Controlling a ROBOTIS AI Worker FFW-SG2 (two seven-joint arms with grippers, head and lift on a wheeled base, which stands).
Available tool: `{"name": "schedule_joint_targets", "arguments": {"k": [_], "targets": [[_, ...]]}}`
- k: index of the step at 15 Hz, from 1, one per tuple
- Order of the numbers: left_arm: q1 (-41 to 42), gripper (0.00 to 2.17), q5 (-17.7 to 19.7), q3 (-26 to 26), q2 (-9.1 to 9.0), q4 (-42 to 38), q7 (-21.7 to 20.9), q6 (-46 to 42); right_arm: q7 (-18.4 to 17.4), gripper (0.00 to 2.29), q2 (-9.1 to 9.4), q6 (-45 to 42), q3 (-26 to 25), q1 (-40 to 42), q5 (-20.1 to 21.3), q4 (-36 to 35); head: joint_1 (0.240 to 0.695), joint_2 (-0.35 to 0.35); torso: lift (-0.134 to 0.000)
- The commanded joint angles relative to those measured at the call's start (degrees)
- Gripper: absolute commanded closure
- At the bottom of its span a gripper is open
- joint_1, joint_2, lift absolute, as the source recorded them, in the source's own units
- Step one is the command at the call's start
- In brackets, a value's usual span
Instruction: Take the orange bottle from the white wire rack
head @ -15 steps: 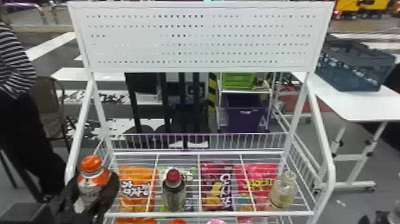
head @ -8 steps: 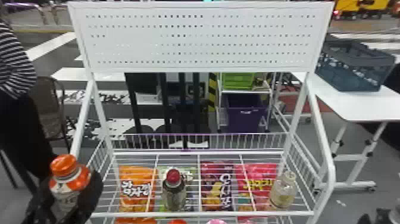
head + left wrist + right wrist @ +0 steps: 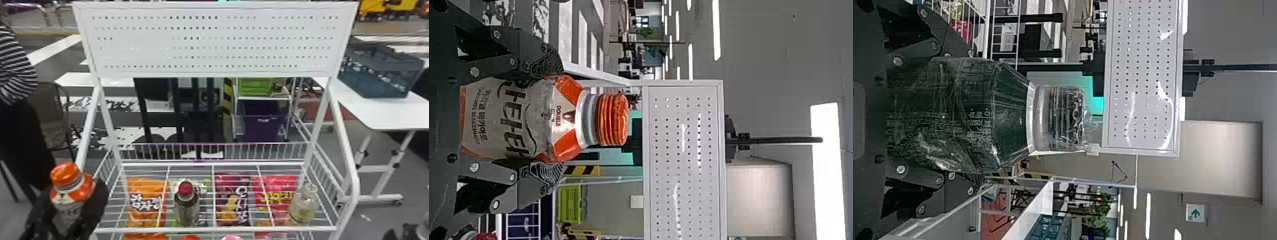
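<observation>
A: Target?
B: Orange bottle (image 3: 72,194), head view, eight o'clock from centre. Roughly upright, outboard of the white wire rack (image 3: 214,228), lifted clear by the look of it.

A: End effector?
B: Left gripper (image 3: 548,119) clamped on it, black fingers (image 3: 545,61) pressing either side of the body, just below the shoulder. Right gripper (image 3: 972,120), four o'clock in head view, is closed on a dark green bottle (image 3: 958,115).

A: Handling?
B: Fill unseen. If full, I'd expect moderate weight, low down. Looks like plastic: walls may give under squeeze, skin smooth, could slip or twist. Not fragile.

A: Best hold?
B: Where it is: the broad label (image 3: 504,120), squarely across. Avoid the orange cap (image 3: 613,119); small purchase, and weight would swing beneath it. Firm, not crushing; keep it upright, bearing away from the rack's side rail.
</observation>
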Motion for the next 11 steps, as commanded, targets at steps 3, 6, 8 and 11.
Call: {"name": "schedule_joint_targets", "arguments": {"k": [3,6,8,11], "targets": [[-0.4,2.15,0.0,0.0,-0.12,0.2,0.1,0.1,0.0,0.92,0.05,0.8,0.0,-0.6,0.1,0.0,0.499,0.000,0.000],[-1.0,2.15,0.0,0.0,-0.12,-0.1,0.1,1.5,0.0,0.92,0.05,1.3,0.1,-0.9,0.1,0.0,0.499,0.000,0.000],[-1.2,2.15,0.0,0.0,-0.12,0.0,0.1,1.9,0.0,0.92,0.05,1.5,0.0,-1.0,0.1,0.0,0.499,0.000,0.000],[-1.6,2.15,0.0,0.0,-0.12,0.1,0.1,1.9,0.0,0.92,0.05,1.6,0.0,-1.0,0.1,0.0,0.499,0.000,0.000]]}}
